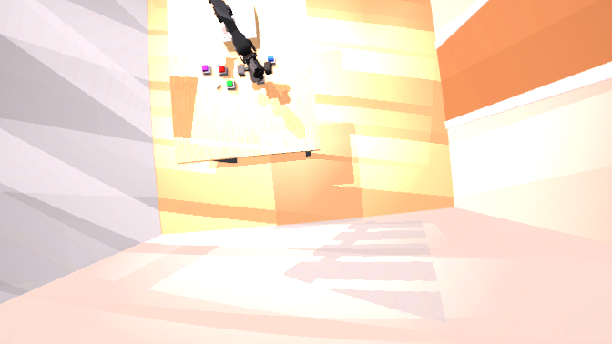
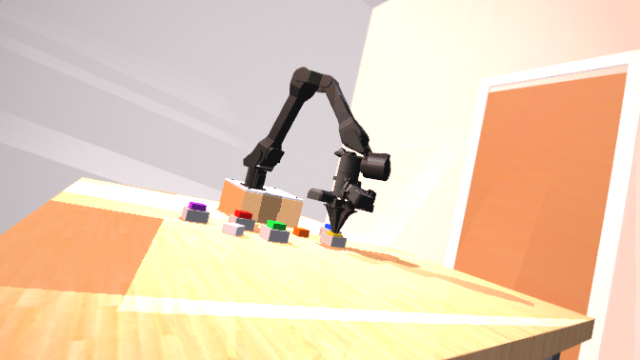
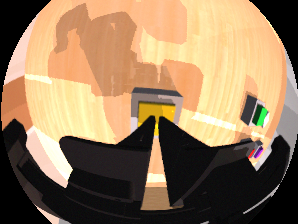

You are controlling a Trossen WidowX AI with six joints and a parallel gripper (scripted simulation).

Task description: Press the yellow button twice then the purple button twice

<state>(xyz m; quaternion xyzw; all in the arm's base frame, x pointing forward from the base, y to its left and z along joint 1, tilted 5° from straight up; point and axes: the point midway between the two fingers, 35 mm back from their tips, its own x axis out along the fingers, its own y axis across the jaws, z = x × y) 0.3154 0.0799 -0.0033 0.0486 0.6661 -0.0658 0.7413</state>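
Yellow button (image 2: 335, 233) sits on its grey housing (image 2: 332, 241) at the right end of the group of buttons on the counter (image 2: 295, 286), and the tool (image 2: 340, 228) stands directly on top of it, pointing straight down. The two fingers of the tool are pressed together into one narrow tip with nothing between them, and in the exterior view this tip touches the yellow cap, of which only a thin strip shows. In the wrist view the yellow button (image 3: 160, 111) appears just beyond the joined fingertips, inside its grey frame. A blue button (image 2: 328, 227) is just behind the yellow one, partly hidden by the tool. An orange block (image 2: 301, 231) lies near, to the left of the tool, and beside it is the green button (image 2: 276, 225) on a grey housing. A small pale block (image 2: 233, 229) lies further left, with the red button (image 2: 243, 214) behind it. The purple button (image 2: 197, 206) is well apart from the tool, at the far left end of the group. The black arm (image 2: 305, 110) rises from a wooden base box (image 2: 281, 208) behind the buttons, bends at a high elbow and comes down to the tool. To the right, behind the counter, an orange door (image 2: 538, 190) stands in a white frame.
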